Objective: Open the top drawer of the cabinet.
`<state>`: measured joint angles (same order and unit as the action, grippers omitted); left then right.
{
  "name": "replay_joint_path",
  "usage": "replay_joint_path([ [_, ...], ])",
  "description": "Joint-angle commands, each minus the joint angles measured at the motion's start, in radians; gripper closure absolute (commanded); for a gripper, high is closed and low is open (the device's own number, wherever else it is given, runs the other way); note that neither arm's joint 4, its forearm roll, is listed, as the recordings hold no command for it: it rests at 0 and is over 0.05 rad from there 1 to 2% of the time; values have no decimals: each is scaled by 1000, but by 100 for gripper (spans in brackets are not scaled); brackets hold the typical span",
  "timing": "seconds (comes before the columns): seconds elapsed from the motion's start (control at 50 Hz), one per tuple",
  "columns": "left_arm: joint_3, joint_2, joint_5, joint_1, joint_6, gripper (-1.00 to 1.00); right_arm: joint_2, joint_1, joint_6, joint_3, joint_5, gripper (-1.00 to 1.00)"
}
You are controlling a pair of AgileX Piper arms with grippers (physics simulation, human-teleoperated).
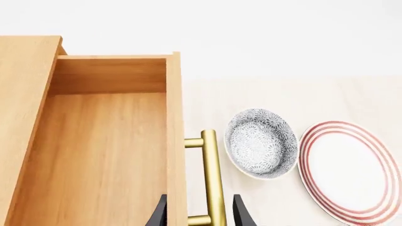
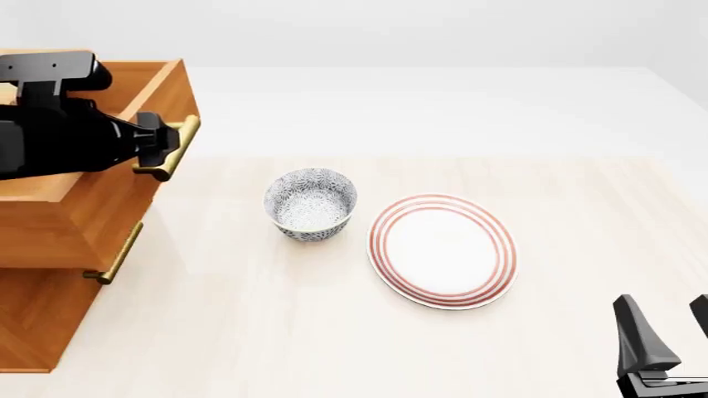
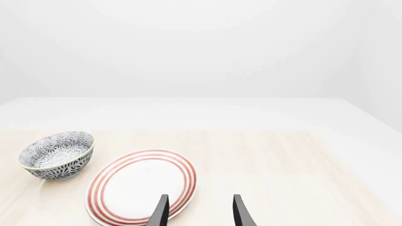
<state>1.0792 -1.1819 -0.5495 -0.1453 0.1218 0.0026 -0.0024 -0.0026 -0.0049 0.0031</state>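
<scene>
The cabinet stands at the table's left; its top also shows in the left wrist view. The top drawer is pulled out toward the table's middle, and its plain wood inside is empty. My left gripper is at the drawer's brass handle. In the left wrist view its fingers are spread, one on each side of the handle and the drawer front. My right gripper is open and empty at the near right, also seen in its wrist view.
A patterned grey bowl stands just right of the open drawer, and a white plate with red rings lies beside it. The second drawer's brass handle sits below the open drawer. Both dishes show in the right wrist view.
</scene>
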Motion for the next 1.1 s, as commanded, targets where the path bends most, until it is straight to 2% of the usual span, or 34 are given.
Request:
replay_joint_path([
  [0.02,-19,-18,2,-48,-35,-100,0,0,0,0,0,-100],
  [0.26,-24,-24,4,-88,-37,-100,0,0,0,0,0,-100],
  [0.3,-23,-19,8,-118,-21,-100,0,0,0,0,0,-100],
  [0.62,-28,-38,6,-157,-39,-100,0,0,0,0,0,-100],
  [0.94,3,-73,-14,-252,-39,-100,0,0,0,0,0,-100],
  [1.1,14,-78,-28,-257,-54,-100,0,0,0,0,0,-100],
])
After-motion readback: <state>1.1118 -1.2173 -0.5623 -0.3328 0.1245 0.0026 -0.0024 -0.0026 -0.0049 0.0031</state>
